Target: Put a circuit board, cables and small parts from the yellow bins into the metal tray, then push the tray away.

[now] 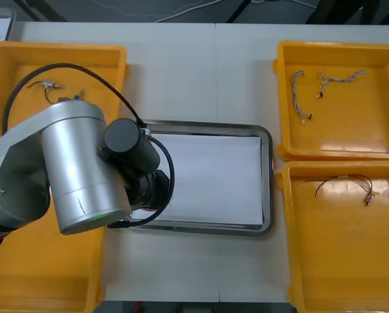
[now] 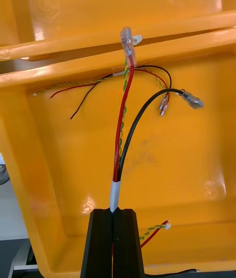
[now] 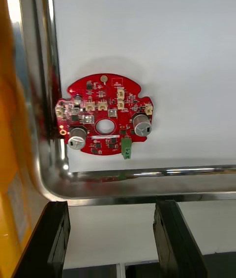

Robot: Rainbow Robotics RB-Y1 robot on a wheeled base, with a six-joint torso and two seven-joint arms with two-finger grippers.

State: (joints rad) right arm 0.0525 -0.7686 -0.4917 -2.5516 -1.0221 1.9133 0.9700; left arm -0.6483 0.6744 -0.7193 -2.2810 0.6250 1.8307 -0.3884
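While the left fingers (image 3: 55, 238) stand wide before the circuit board (image 3: 103, 115) lying in the metal tray (image 3: 147, 176), the right fingers (image 2: 102, 243) pinch a red-and-black cable (image 2: 120, 133) over a yellow bin (image 2: 187, 165).

Red circuit board (image 3: 104, 115) lies in metal tray (image 3: 147, 176) corner; red-and-black cable (image 2: 119, 135) clamped over bin (image 2: 187, 160).

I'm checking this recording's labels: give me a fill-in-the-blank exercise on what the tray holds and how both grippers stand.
The metal tray holds one round red ____. The left gripper, above the tray's rim, is ____. The right gripper, over a yellow bin, is shut on a ____.
Missing words: circuit board; open; cable.
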